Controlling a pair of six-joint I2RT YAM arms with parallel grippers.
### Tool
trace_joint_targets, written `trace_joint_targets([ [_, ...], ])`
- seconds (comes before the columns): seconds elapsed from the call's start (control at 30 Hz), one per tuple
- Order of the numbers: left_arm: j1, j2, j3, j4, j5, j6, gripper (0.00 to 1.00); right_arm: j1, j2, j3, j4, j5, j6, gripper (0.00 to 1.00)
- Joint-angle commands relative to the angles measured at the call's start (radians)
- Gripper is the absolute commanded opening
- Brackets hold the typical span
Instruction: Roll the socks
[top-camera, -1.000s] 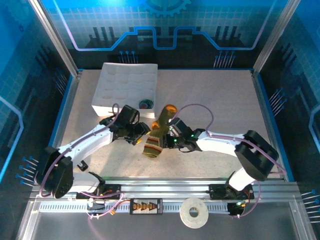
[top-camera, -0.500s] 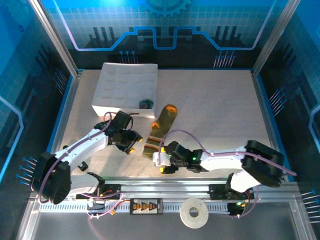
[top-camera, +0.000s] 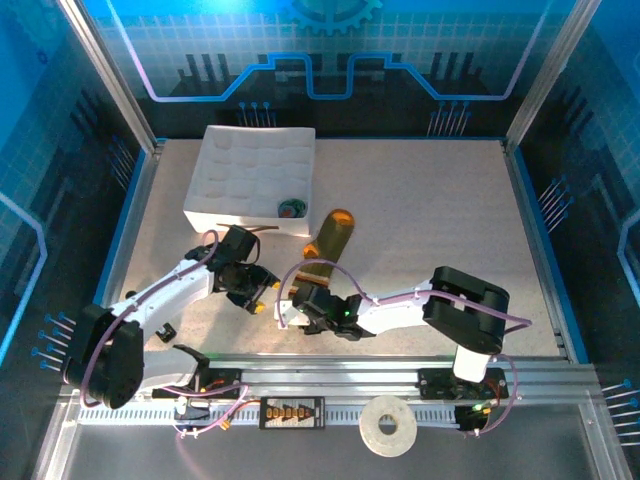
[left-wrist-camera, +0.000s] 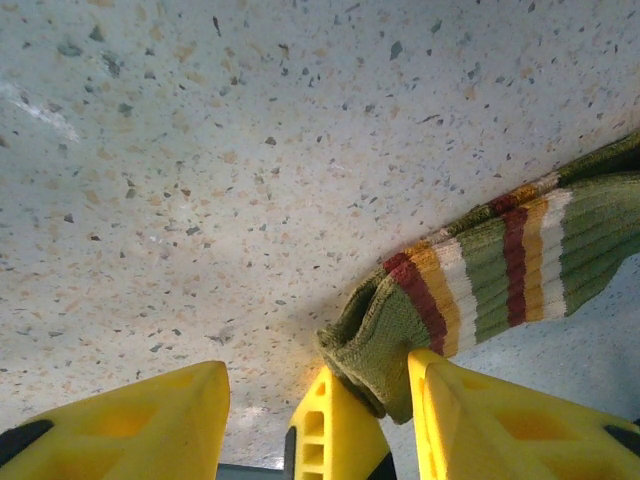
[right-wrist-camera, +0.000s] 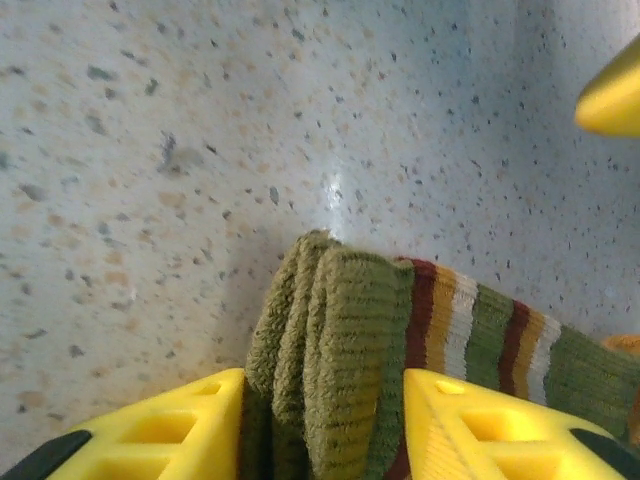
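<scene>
My R gripper (right-wrist-camera: 322, 400) pinches the folded near cuff of the olive-green sock (right-wrist-camera: 350, 310). My L gripper (left-wrist-camera: 316, 385) is spread, w/ cuff just beside it.

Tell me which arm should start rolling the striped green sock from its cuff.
Right. The sock has its bunched cuff squarely between the fingers of the right hand, touching both. The left hand stands open, the cuff off to one side near one finger.
</scene>
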Motion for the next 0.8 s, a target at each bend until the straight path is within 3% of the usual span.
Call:
trace_joint_targets([
  [0.0, 0.010, 0.001, 0.022, -0.032, 0.023, 0.013, 0.54, -0.031, 0.016, 0.022, -0.071, 0.022, 0.041, 0.30],
  [0.07, 0.010, 0.002, 0.026, -0.030, 0.023, 0.017, 0.54, -0.040, 0.006, 0.027, -0.085, -0.020, 0.055, 0.18],
  [0.2, 0.010, 0.008, 0.028, -0.032, 0.020, 0.020, 0.54, -0.051, -0.053, 0.019, -0.094, -0.147, 0.081, 0.02],
  [0.37, 0.010, 0.015, 0.020, -0.027, 0.020, 0.026, 0.54, -0.115, -0.115, 0.037, -0.167, -0.382, 0.205, 0.00],
  [0.53, 0.010, 0.018, 0.010, -0.011, 0.029, 0.022, 0.53, -0.226, -0.080, 0.080, -0.229, -0.639, 0.349, 0.00],
  [0.77, 0.007, 0.029, 0.014, 0.021, 0.061, -0.013, 0.52, -0.326, 0.043, 0.114, -0.260, -0.821, 0.490, 0.00],
])
